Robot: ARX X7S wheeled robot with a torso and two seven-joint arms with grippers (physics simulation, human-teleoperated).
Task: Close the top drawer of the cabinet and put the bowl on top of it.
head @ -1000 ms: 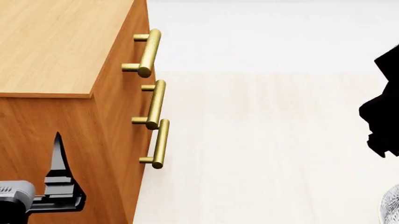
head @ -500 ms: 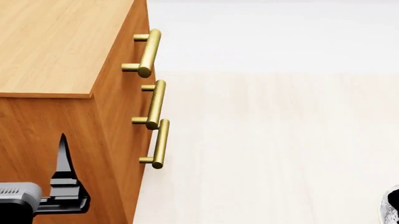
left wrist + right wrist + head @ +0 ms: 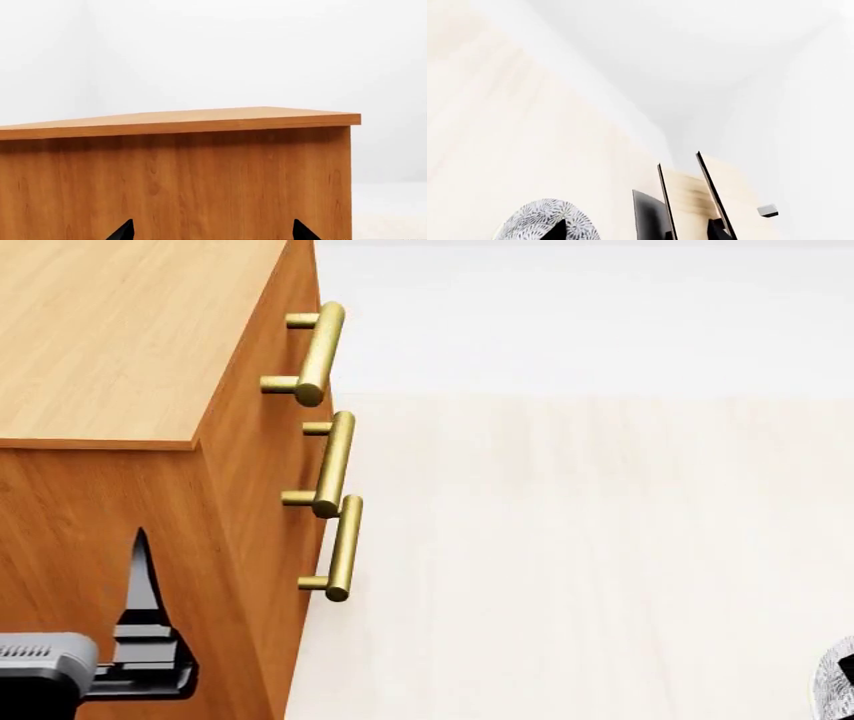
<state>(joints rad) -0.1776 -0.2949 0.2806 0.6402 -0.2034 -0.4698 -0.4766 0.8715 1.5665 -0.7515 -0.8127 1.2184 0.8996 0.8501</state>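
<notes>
The cabinet (image 3: 120, 330) fills the left of the head view, with its flat top bare. The top drawer (image 3: 271, 350) sits flush with the two fronts below it, and its brass handle (image 3: 318, 352) is the uppermost of three. My left gripper (image 3: 212, 232) is open and faces the cabinet's plain side (image 3: 200, 180); one of its fingers (image 3: 140, 575) points up along that side. The bowl (image 3: 537, 222), white with a dark floral pattern, rests on the floor in front of my open right gripper (image 3: 637, 232). Only a sliver of the bowl (image 3: 838, 685) shows in the head view's lower right corner.
Pale wood floor (image 3: 561, 540) spreads out to the right of the cabinet. A pale light-wood shelf on a black base (image 3: 690, 200) stands beyond the bowl in the right wrist view. White walls lie behind.
The right arm's dark shape has dropped out of the head view's right edge. The left gripper has crept slightly right and down along the cabinet's side.
</notes>
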